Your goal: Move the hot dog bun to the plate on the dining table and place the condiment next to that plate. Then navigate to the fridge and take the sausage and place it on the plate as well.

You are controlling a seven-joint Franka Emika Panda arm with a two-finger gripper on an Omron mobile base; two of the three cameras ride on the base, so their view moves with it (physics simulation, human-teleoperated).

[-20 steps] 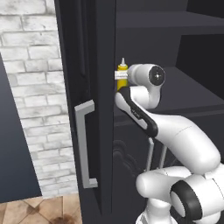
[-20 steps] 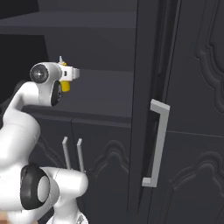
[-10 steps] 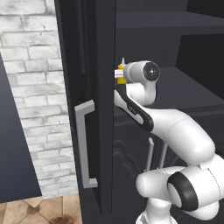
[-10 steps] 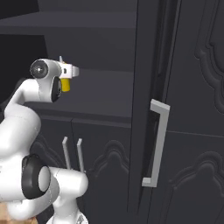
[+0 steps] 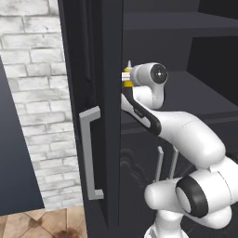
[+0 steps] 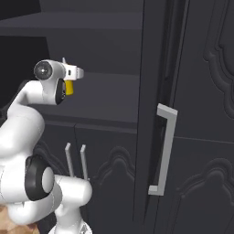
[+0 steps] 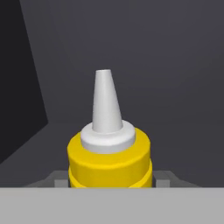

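Condiment (image 7: 109,159) yellow body, white collar, pale grey-white tapered nozzle. Cabinet door (image 5: 100,93) black, matte, with light grey handle (image 5: 90,153). Shelf (image 6: 105,91) interior dark charcoal grey. Brick wall (image 5: 35,93) white-grey bricks, darker mortar lines. Floor (image 5: 46,223) tan-brown tile pattern. Arm (image 5: 186,135) white, dark joints.

black cabinets (image 6: 201,114) | grey handle (image 5: 90,153) | white brick wall (image 5: 35,93) | brown tile floor (image 5: 42,225)
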